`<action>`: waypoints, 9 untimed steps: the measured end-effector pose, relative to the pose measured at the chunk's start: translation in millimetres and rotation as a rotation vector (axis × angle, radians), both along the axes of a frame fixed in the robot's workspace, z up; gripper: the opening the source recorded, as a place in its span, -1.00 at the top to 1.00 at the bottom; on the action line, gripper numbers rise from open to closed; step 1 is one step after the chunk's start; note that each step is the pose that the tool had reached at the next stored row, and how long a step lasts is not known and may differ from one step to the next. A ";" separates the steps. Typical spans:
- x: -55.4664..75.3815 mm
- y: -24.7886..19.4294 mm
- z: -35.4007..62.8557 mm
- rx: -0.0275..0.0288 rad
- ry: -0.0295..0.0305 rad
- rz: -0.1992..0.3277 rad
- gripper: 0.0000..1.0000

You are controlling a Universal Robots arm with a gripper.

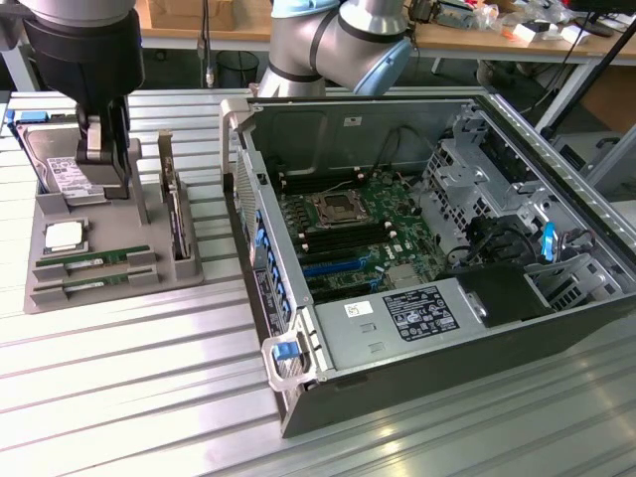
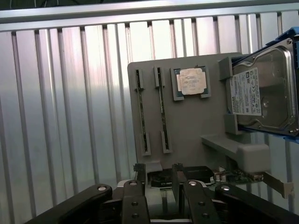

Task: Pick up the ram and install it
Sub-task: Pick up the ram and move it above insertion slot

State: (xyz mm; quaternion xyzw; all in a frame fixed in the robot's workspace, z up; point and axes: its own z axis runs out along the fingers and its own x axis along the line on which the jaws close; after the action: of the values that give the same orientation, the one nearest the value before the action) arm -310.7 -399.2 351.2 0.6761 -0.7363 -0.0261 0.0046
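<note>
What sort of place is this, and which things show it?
Probably a robotics lab or workshop for computer assembly: a robot arm, an open computer case on a slatted metal table, a grey tray of parts, cluttered workbenches behind.

- Bright, even light from overhead.
- Glare streaks run along the table slats, strongest in the wrist view.
- Soft shadow lies beside the case; its interior is dimmer.
- Tray evenly lit.
</note>
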 end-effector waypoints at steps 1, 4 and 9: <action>0.0 0.0 -1.3 0.0000 0.0000 0.000 0.28; 0.0 -0.1 -4.8 0.0001 0.0000 0.000 0.28; 0.0 -0.5 -24.0 0.0005 0.0000 0.000 0.28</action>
State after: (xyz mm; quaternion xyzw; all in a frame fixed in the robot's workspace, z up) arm -310.7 -399.7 327.2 0.6761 -0.7363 -0.0263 0.0044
